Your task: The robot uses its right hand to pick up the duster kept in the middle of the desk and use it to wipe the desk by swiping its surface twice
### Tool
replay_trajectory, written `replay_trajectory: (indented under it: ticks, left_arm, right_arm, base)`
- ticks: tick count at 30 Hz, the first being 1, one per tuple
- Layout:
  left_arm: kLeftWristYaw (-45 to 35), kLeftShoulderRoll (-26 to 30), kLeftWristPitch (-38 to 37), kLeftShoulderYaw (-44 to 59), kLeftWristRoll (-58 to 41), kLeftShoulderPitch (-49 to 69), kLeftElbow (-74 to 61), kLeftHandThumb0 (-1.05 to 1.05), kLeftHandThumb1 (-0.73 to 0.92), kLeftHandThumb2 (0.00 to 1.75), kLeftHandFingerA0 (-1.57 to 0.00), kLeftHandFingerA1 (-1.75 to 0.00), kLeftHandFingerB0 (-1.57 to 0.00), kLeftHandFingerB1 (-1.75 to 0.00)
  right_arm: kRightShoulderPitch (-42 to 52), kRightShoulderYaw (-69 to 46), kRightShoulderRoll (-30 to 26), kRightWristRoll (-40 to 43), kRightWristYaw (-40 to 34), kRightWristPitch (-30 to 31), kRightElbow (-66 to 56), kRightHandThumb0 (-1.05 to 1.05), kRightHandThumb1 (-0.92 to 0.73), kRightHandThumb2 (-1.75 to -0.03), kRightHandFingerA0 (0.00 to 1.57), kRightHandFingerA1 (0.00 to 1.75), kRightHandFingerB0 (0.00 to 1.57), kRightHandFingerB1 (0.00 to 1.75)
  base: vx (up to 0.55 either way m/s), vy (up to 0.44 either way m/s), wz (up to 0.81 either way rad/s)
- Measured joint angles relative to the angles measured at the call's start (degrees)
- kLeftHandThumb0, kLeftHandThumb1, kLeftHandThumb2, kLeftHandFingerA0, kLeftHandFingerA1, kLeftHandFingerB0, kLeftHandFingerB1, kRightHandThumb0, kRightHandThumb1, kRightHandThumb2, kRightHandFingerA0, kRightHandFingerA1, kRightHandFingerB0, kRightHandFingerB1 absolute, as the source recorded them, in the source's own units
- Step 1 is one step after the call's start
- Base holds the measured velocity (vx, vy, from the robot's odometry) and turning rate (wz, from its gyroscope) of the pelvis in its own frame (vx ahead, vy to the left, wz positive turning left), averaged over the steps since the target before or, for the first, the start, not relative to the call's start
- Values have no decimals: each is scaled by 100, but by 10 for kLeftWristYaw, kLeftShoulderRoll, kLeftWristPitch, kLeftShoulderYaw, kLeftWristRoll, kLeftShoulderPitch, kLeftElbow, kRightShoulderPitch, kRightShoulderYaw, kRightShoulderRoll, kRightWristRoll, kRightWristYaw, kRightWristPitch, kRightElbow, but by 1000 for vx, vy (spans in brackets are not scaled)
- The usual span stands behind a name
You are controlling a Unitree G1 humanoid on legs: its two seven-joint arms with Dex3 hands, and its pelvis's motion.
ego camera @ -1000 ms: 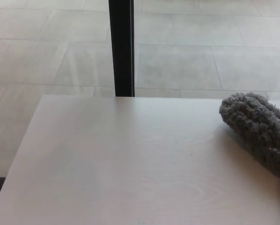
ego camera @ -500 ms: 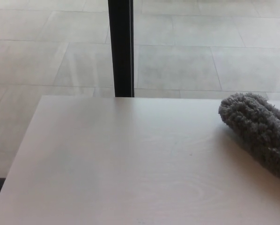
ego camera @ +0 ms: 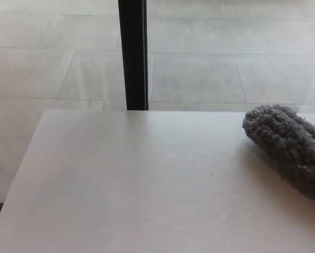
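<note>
**A:** How far along did the job look at that moment?

**B:** Hard to place. The grey fluffy duster [ego camera: 289, 150] lay on the pale wooden surface [ego camera: 136, 190] at the right side of the head view, its far end rounded and free, its near end running off the right edge of the picture. Neither of the robot's hands showed anywhere, so I couldn't say whether the right hand was open, closed or wrapped round the handle beyond the edge.

**A:** So the pick-up might or might not have been made?

**B:** Exactly. The duster's head was touching the surface, lying at a slant from upper left to lower right. That would fit a duster at rest or one held low for a swipe; the picture didn't settle it. My guess was that at least some wiping was still owed, since most of the surface to the left was bare and nothing marked it as swept or unswept.

**A:** Any boxes, trays, bins to account for?

**B:** None. No container of any kind was in view, on the surface or beyond it. Past the far edge there was only a tiled floor [ego camera: 226, 58] and a dark upright post [ego camera: 133, 52].
</note>
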Motion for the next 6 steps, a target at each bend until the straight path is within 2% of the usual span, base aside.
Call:
replay_trajectory:
  ticks: [1,2,3,4,5,6]
  left_arm:
    - [0,0,0,1,0,-1,1,-51,92,70,-50,-59,-50,-49]
    - [0,0,0,2,0,-1,1,-51,92,69,-49,-58,-48,-47]
    - [0,-1,0,3,0,-1,2,-51,92,69,-49,-58,-48,-47]
    - [0,-1,0,3,0,-1,2,-50,92,70,-48,-59,-50,-48]
    - [1,-1,0,4,-1,-1,3,-50,92,69,-47,-59,-49,-48]
    - [1,-2,0,5,-1,-1,3,-50,92,69,-47,-59,-49,-48]
  right_arm:
    - [1,-12,4,8,0,-4,17,-80,-57,-94,0,58,0,36]
    - [1,-23,8,16,1,-7,31,-73,-56,-95,1,66,0,44]
    - [1,-36,14,25,3,-11,46,-73,-56,-95,1,66,0,44]
    - [2,-44,18,32,3,-13,56,-71,-65,-86,9,79,1,61]
    - [2,-54,23,40,5,-16,69,-66,-79,-60,9,98,0,68]
    - [2,-63,28,47,7,-18,79,-66,-79,-60,9,98,0,68]
  base:
    - [0,0,0]
    - [0,0,0]
    - [0,0,0]
    - [0,0,0]
    - [0,0,0]
    - [0,0,0]
